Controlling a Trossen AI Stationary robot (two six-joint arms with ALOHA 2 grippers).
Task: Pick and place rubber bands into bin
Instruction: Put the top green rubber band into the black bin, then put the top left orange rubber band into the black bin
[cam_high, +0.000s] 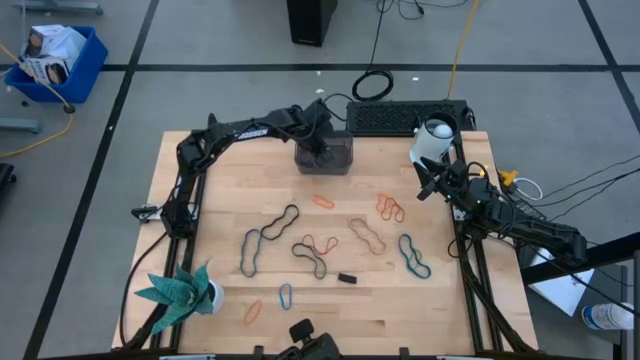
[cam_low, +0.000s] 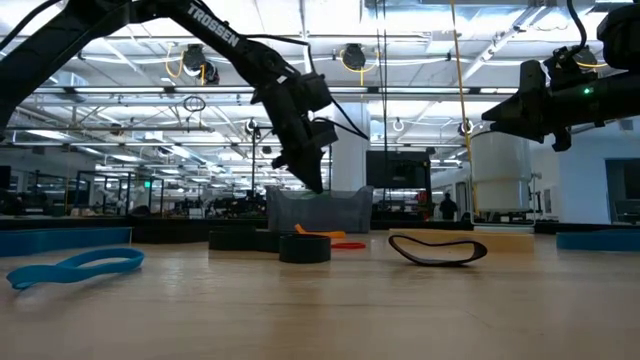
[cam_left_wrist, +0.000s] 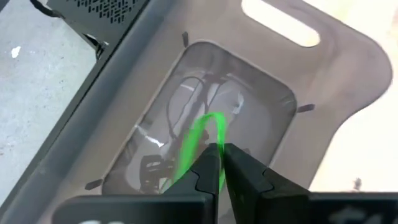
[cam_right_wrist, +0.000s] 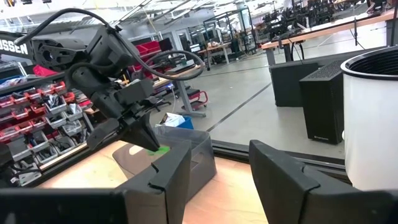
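Pale wood table — left tool (cam_left_wrist: 219, 163) pinches floppy green rubber band (cam_left_wrist: 198, 138) over translucent bin (cam_left_wrist: 311, 93).

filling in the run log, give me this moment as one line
left gripper: shut on green band, over bin | right gripper: open, waiting at table's right edge | bands left on table: many

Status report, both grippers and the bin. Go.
Left gripper over the bin, pinching a green rubber band. Right gripper open, parked at the table's right side. Other bands loose on the table. Nothing blocking the bin.
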